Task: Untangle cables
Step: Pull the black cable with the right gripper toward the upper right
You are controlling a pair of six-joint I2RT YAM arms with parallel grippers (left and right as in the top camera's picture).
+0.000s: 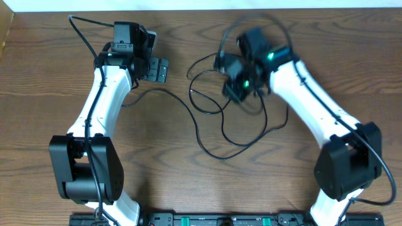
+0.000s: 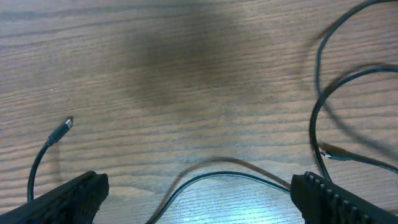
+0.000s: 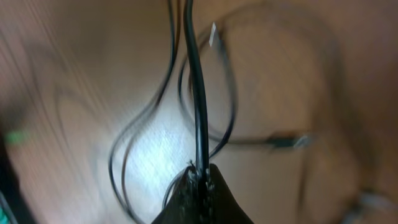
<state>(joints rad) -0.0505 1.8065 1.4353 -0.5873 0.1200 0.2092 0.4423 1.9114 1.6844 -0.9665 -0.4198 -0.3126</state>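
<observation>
While the right gripper (image 3: pixel 200 179) is pinched tight on one strand of the thin black rubbery cables (image 1: pixel 207 135), that strand runs taut and straight away from its fingertips. The other loops lie slack on the brown wood-grain table (image 1: pixel 38 94), about midway along and toward the far edge. Nearer the far left corner, the left gripper (image 2: pixel 199 186) hangs with its ribbed black fingers (image 2: pixel 74 193) spread wide, holding nothing. A cord curves across the wood below that gap, and a small metal-tipped plug (image 2: pixel 62 129) lies just beyond the left finger. I'd judge the left arm nearer that loose end.
</observation>
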